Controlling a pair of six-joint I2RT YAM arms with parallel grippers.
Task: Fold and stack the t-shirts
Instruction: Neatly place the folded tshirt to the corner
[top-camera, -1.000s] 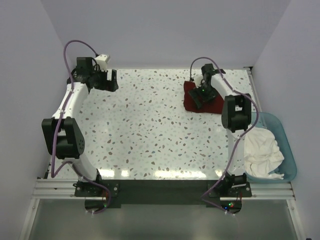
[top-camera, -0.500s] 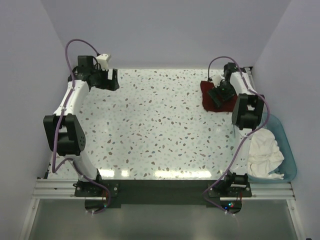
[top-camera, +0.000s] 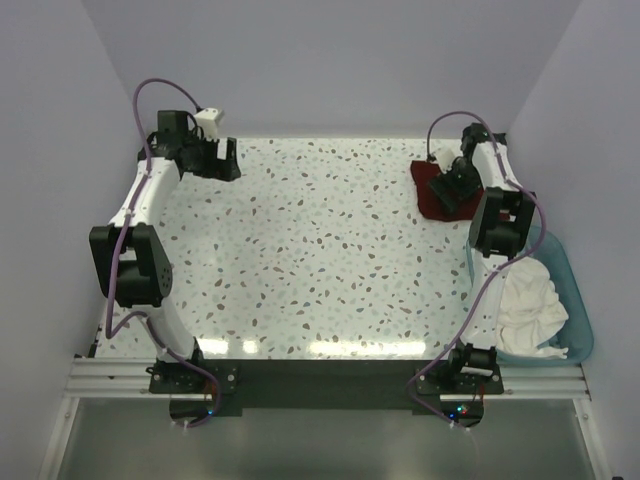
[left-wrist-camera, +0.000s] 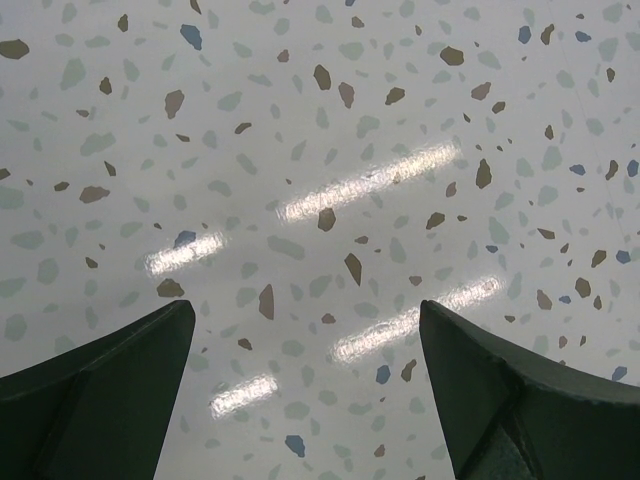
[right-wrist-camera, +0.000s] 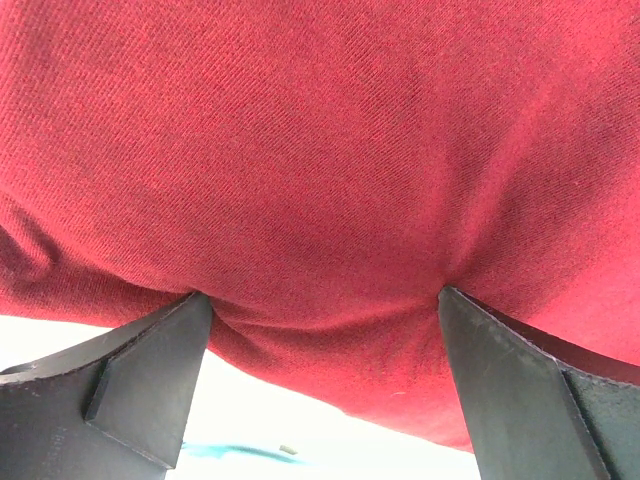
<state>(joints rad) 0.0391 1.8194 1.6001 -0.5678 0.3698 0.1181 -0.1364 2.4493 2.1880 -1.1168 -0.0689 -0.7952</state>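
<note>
My right fingers (right-wrist-camera: 130, 390) are spread, tips pressing the folded maroon t-shirt (top-camera: 428, 200) into the bench's (top-camera: 300, 250) far right corner, probably to start the stack. Left fingers (left-wrist-camera: 90, 400) are spread and empty. The white t-shirt (top-camera: 525, 300) sits in the tub (top-camera: 545, 356).

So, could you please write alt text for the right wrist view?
A dark red t-shirt fills nearly the whole frame. The right arm's two dark fingers stand wide apart at the bottom, tips against the cloth's sagging lower edge.
</note>
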